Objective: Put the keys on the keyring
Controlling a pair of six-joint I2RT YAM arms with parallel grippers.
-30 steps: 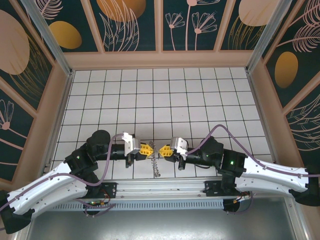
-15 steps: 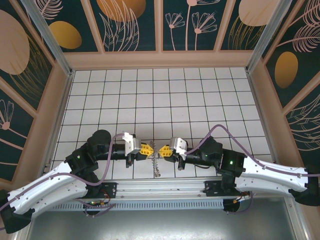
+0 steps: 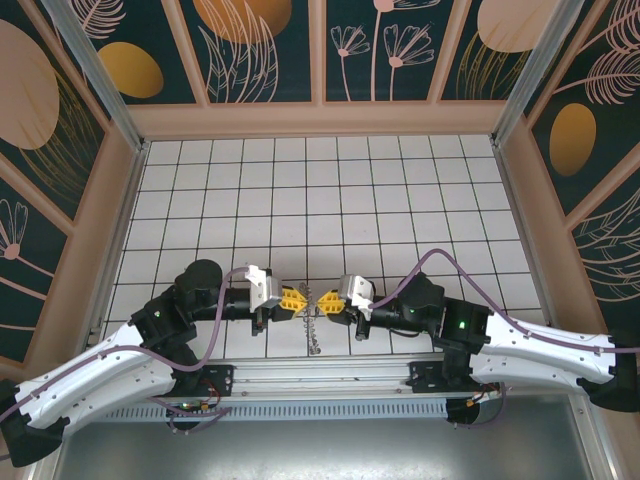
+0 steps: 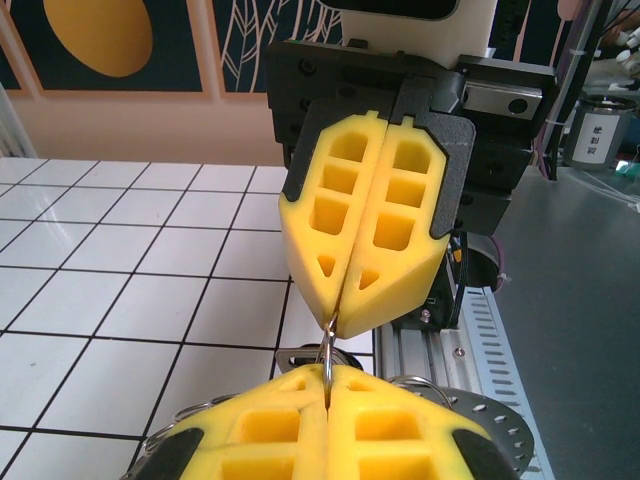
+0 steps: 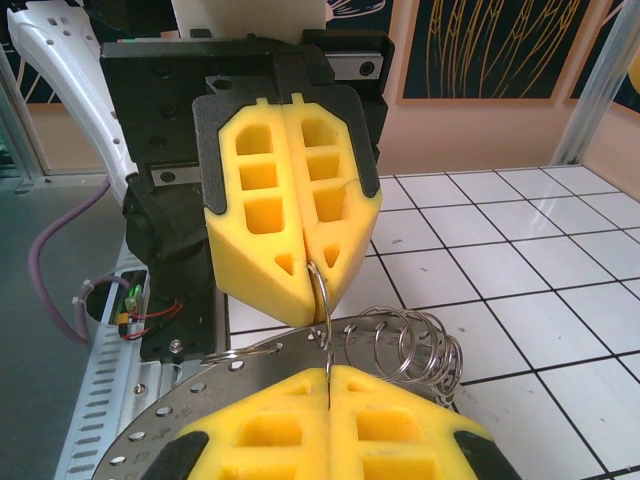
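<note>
My left gripper (image 3: 303, 299) and right gripper (image 3: 322, 301) meet tip to tip above the table's near edge. Both are shut on one small metal loop (image 5: 322, 298) of the keyring. The keyring (image 5: 200, 385) is a grey perforated metal band with several more small loops (image 5: 425, 348) bunched on its rim. It hangs below the fingertips (image 3: 313, 335). In the left wrist view the pinched loop (image 4: 328, 345) runs from my left gripper (image 4: 328, 372) up into the right gripper (image 4: 340, 308), and the band (image 4: 490, 420) curves off at lower right. The keys are hidden.
The white tiled floor (image 3: 320, 200) stretches away behind the grippers, enclosed by patterned walls (image 3: 320, 50). The aluminium rail (image 3: 320, 375) at the near edge lies just under the hanging ring. Both arm bases sit on the near rail.
</note>
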